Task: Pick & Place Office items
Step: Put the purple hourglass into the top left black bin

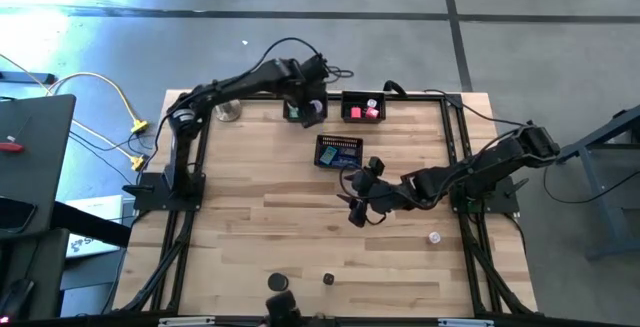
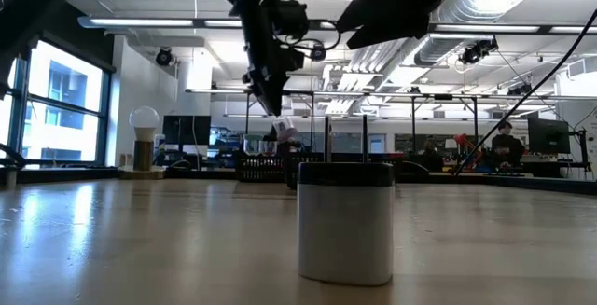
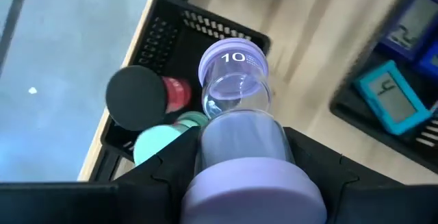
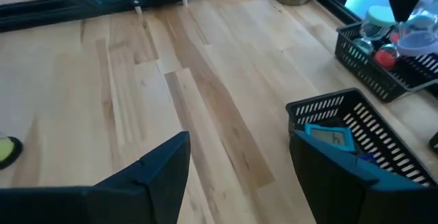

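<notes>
Three trays at the far side, loose pieces near the front

On the table [image 1: 300, 227], the left tray [image 1: 296, 112] sits at the far edge with the left gripper [image 1: 312, 115] over it, holding a sand timer above the pieces inside. Right of it stands a second tray [image 1: 363, 107]; nearer, between them, a third tray [image 1: 339, 152]. The right gripper [image 1: 362, 192] hovers just near of that third tray. A ball on a base [image 1: 228, 110] stands left of the left tray. Two small pieces [image 1: 328, 279] lie at the near edge, another [image 1: 434, 237] to the right.
</notes>
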Tool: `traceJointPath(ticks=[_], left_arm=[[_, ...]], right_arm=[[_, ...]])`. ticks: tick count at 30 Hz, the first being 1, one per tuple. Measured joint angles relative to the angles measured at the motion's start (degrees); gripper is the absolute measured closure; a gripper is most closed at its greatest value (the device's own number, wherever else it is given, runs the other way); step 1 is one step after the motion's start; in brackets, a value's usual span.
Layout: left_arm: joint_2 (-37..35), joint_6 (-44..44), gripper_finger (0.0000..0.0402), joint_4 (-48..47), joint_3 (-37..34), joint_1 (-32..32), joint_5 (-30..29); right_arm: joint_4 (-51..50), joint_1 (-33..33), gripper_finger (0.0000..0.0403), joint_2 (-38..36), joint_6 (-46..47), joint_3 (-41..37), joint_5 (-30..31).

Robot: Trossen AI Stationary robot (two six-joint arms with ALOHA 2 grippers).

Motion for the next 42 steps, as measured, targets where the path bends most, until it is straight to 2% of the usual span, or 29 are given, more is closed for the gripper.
traceJointPath(ticks=[6,19,24,42], left_arm=[[1.46,-0.03,0.0226,-0.82,0.35,2.8,0.73],[2.65,0.44,0.0226,-0.8,0.33,4.39,0.84],[3.6,-0.13,0.0226,-0.78,0.31,5.52,3.57],[5.97,0.34,0.0226,-0.74,0.46,5.97,4.64]], right_arm=[[-0.27,-0.04,0.0165,0.0,-1.12,0.0,0.11],[-0.34,-0.04,0.0165,0.02,-1.85,0.0,0.11],[-0.36,-0.04,0.0165,0.02,-1.85,0.0,0.09],[-0.43,-0.04,0.0165,0.04,-1.91,0.0,0.07]])
